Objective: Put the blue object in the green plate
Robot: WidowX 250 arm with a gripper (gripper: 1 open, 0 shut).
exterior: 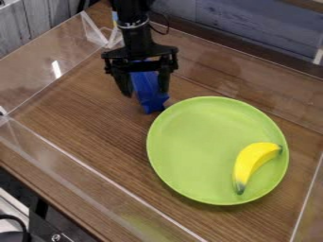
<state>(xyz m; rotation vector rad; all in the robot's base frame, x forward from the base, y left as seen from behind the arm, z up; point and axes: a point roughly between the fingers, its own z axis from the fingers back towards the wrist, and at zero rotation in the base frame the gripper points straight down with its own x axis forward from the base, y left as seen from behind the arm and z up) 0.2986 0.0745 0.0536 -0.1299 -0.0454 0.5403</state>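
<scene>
The blue object (151,92) is seen on the desk (76,123), just beside the upper-left rim of the green plate (209,142) and outside it. Its long axis runs from the upper left toward the lower right, with the near end pointed at the plate. The gripper (142,79) is pointed straight down over the block, its jaws spread wide on either side; a grip cannot be confirmed. A yellow banana (252,165) is laid on the right part of the plate. The desk is of dark wood grain and is enclosed by clear plastic walls (51,47). Grey planks are seen behind.
</scene>
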